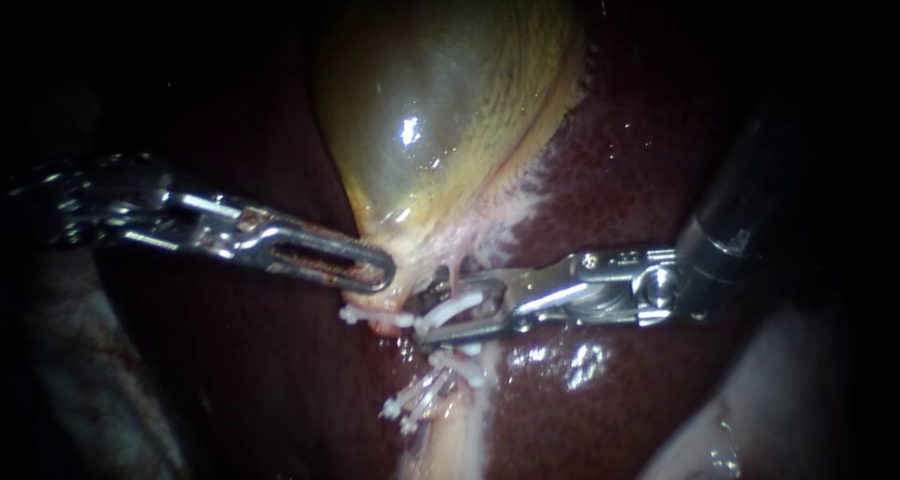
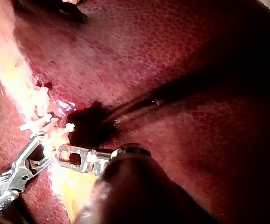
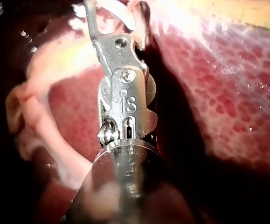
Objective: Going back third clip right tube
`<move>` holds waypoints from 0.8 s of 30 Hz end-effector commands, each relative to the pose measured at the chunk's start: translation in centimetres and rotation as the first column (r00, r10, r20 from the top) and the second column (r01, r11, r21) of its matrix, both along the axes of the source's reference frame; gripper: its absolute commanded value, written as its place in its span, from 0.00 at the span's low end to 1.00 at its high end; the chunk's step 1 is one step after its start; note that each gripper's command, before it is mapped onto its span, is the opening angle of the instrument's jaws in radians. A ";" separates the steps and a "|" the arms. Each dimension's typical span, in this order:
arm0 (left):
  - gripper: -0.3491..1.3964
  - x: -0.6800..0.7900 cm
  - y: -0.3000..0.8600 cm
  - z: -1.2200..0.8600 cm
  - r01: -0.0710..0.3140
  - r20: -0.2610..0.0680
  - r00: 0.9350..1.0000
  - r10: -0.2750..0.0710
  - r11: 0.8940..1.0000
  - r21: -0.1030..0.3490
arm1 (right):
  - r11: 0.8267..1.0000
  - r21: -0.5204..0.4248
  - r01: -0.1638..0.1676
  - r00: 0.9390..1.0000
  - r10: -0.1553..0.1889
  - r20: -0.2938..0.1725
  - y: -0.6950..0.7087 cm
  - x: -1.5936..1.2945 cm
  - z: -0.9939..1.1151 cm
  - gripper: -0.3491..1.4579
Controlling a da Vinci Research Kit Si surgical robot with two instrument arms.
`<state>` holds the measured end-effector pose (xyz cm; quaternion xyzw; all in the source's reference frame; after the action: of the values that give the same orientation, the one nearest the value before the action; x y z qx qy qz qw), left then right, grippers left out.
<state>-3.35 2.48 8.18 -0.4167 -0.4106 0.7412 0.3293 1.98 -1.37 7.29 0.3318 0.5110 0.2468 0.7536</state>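
The right instrument (image 1: 433,317) is holding its jaws a little way apart, and a white clip (image 1: 457,307) is lying in the gap between them. I cannot tell if the jaws are touching it. The white clip is sitting just under the narrow end of the gallbladder (image 1: 441,114), where a pale tube (image 1: 469,424) is starting. The jaws are covering that spot, so I cannot tell which tube the clip is on. The other clips (image 1: 417,400) are sticking out lower down the pale strands. They are bunched so close that counting them is hard.

The left instrument (image 1: 382,276) is pinching the pale narrow end of the gallbladder, with its jaws lying close together. The rounded tip of its near jaw is showing over the tissue.

Both shafts are fading into black toward the sides of the endoscope view. The dark red liver (image 1: 637,161) is lying all around, and its edges are getting lost in the dark too.

From the right wrist camera, the right instrument's jaws are running out of the picture, so the white clip is hardly showing. From the left wrist camera, the left instrument's own blurry dark shaft is blocking a lot. Bright light is washing out the tissue around the clips.
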 end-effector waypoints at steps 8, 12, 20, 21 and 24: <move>0.00 0.00 0.00 0.00 0.000 0.000 1.000 0.000 1.000 0.000 | 1.000 0.001 0.005 1.000 -0.005 -0.005 -0.05 -0.02 -0.10 0.47; 0.00 0.00 0.00 0.00 0.000 0.000 1.000 0.000 1.000 0.000 | 1.000 0.001 0.004 1.000 -0.004 -0.008 -0.06 -0.03 -0.11 0.47; 0.00 0.00 0.00 0.00 0.000 0.000 1.000 0.000 1.000 0.000 | 1.000 -0.001 -0.003 1.000 0.003 -0.013 -0.04 -0.10 -0.12 0.47; 0.00 0.00 0.00 0.00 0.000 0.000 1.000 0.000 1.000 0.000 | 1.000 -0.003 -0.007 1.000 0.006 -0.009 -0.03 -0.11 -0.13 0.47; 0.00 0.00 0.00 0.00 0.000 0.000 1.000 0.000 1.000 0.000 | 1.000 -0.005 -0.013 1.000 0.013 -0.001 0.00 -0.16 -0.13 0.47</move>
<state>-3.35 2.48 8.18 -0.4166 -0.4106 0.7412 0.3293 1.81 -1.37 7.17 0.3257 0.5142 0.2506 0.7529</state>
